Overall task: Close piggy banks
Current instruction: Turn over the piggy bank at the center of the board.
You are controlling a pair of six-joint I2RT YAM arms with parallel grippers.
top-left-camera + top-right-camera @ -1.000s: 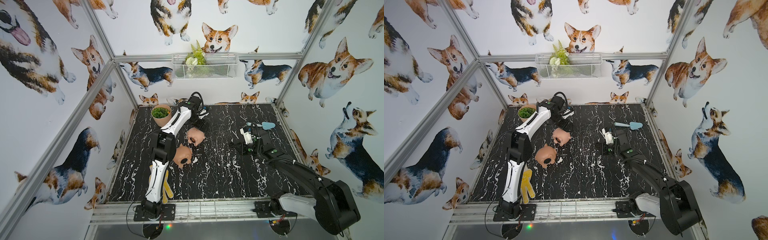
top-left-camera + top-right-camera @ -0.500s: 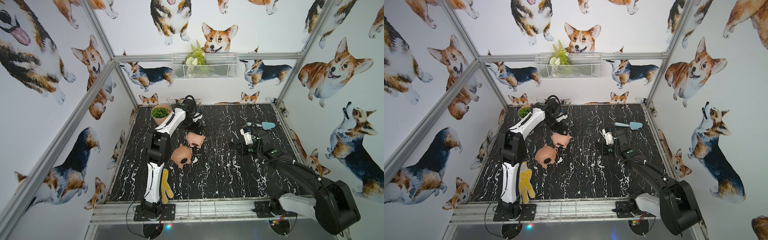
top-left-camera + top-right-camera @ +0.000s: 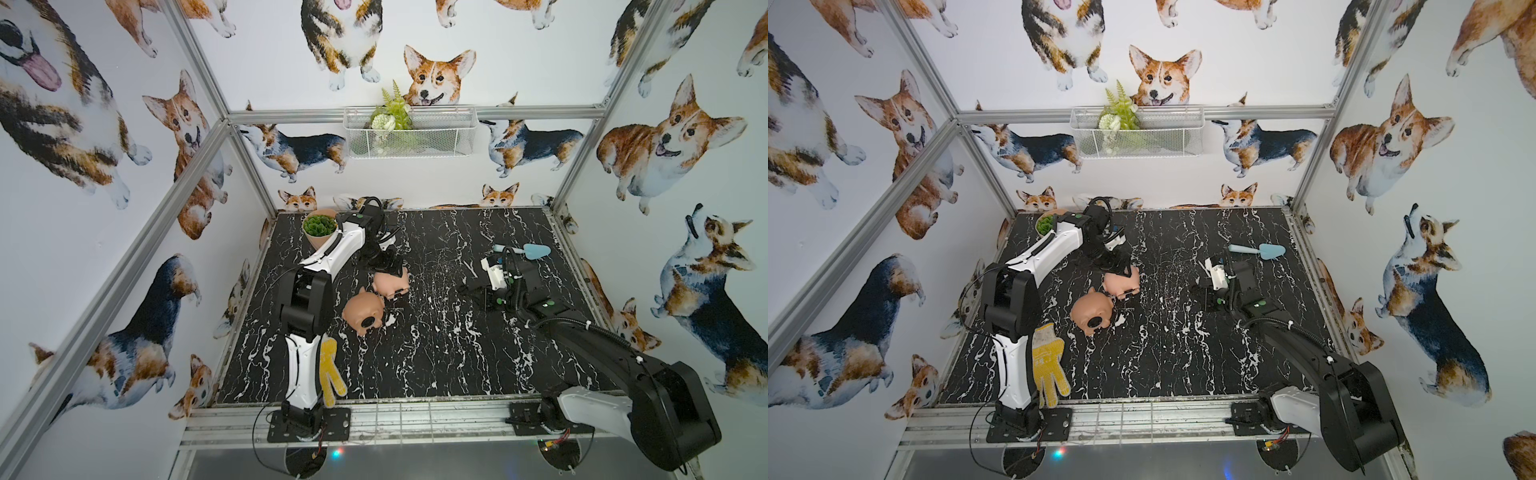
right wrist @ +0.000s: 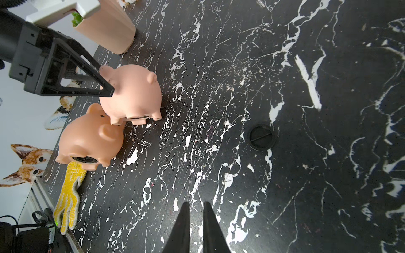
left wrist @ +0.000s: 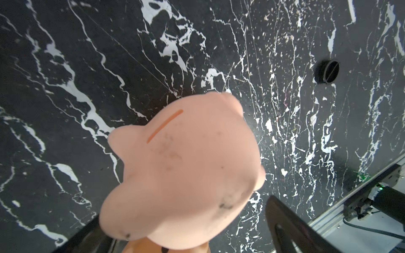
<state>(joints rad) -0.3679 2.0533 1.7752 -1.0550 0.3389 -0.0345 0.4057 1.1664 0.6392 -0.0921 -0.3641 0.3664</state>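
At the desk's (image 3: 415, 365) near edge, on the left, lies a yellow glove (image 3: 332, 370). Just behind it the darker piggy bank (image 3: 363, 309) lies tipped over, its black plug (image 3: 368, 321) seated in the belly and facing forward. Its head rests against the pale piggy bank (image 3: 390, 282), which stands on its feet. The left claw (image 3: 385, 266) straddles the pale bank's rear, spread wide and gripping nothing. Open marble runs rightward to a loose plug (image 4: 260, 137) and to the right claw (image 4: 195, 204), which is all but closed and empty. Farther back a trowel (image 3: 528, 250) lies on the right. A pot (image 3: 319, 241) holding a succulent (image 3: 319, 224) fills the left corner. On the wall a wire basket (image 3: 436, 137) holds ferns (image 3: 392, 108).
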